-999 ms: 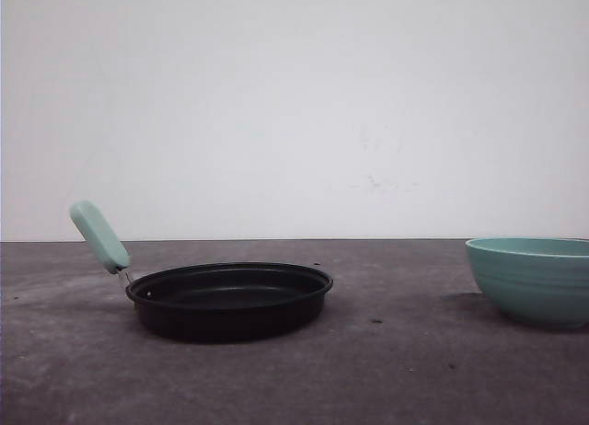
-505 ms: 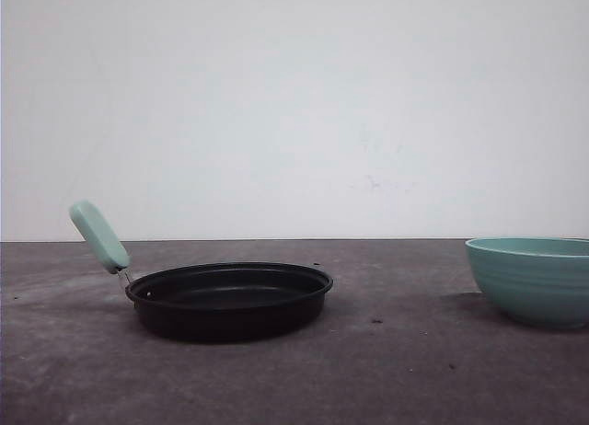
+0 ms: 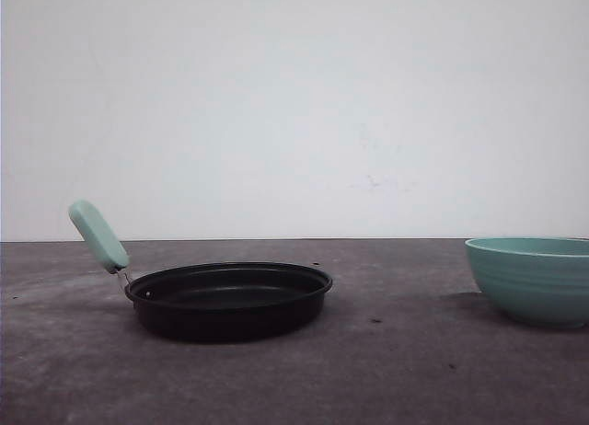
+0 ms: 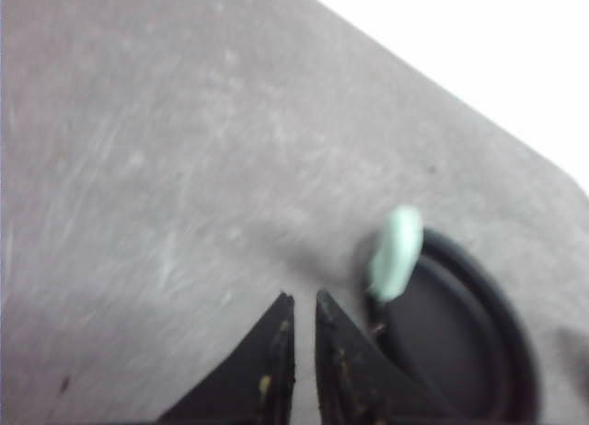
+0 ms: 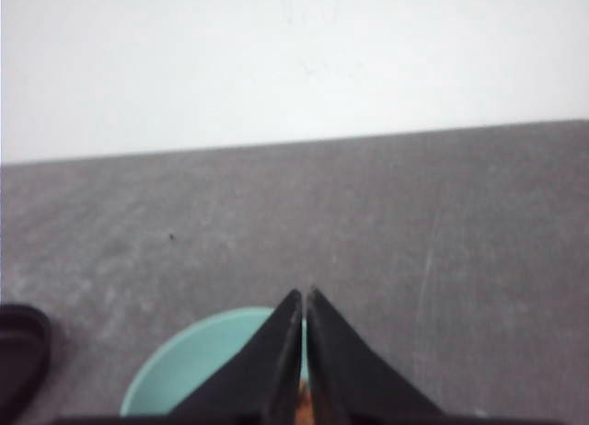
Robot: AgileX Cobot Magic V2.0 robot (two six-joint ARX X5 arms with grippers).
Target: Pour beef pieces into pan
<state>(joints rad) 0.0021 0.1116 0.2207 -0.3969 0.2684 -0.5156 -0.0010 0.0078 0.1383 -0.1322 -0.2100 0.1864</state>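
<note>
currently the bench (image 3: pixel 386 379) is a dark grey, matte surface with pale scuffed streaks and a few small dark specks; it runs back to a plain white wall (image 3: pixel 294 103) bearing faint marks right of centre. no other furnishing of the room can be made out.

the pan (image 3: pixel 230 299) sits flat on the bench, left of centre in the front view, black and shallow, its pale mint handle (image 3: pixel 98 235) angled up and away to the left on a thin metal neck. the inside of the pan, as far as the low viewpoint allows, looks bare. a ribbed teal bowl (image 3: pixel 532 280) stands at the right edge of the front view, well apart from the pan, partly cut off by the frame.

the beef pieces cannot be confirmed: the front view does not look into the bowl, and in the right wrist view only a small orange-brown patch shows between the fingers, too small to identify.

the left hand (image 4: pixel 300 301) hangs over the bench just beside the pan handle (image 4: pixel 395 252), fingers nearly together with a narrow gap, gripping nothing; that view is blurred. the right hand (image 5: pixel 304 296) hangs above the teal bowl (image 5: pixel 198 362), fingers pressed close together, holding nothing visible. the pan rim (image 5: pixel 20 351) shows at the edge of that view.
</note>
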